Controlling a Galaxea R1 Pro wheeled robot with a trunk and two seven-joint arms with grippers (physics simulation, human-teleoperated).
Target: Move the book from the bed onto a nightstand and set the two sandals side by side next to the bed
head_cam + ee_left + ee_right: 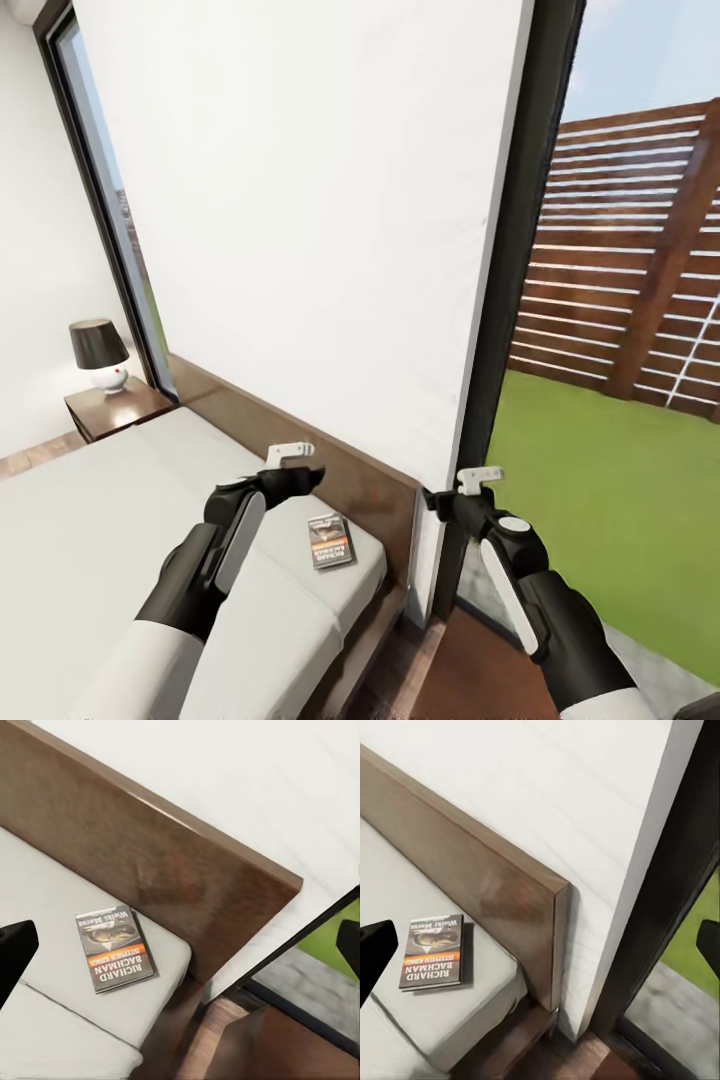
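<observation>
**Both arms up, book not yet taken**

Nearest my head camera are my two forearms, raised at about 6 o'clock. My left gripper (296,452) hovers over the bed (90,520), just short of the book (331,540), which sits at its 5 o'clock. Its black fingers stand wide apart with nothing between them, but I cannot tell the exact opening. My right gripper (479,477) hangs off the bed's end beside the black window frame (510,300), carrying nothing; how far it is open I also cannot tell.

Book lies flat on the mattress corner near the headboard (330,450), apart from both claws. Thin paperback, dark grey cover with a picture, orange band, white lettering (114,949); same book in the right wrist view (433,952).

My guess: left arm is staged for the pick since it is closer. A nightstand (115,408) with a black-shaded lamp (98,355) stands at 10 o'clock, well apart across the bed.
</observation>
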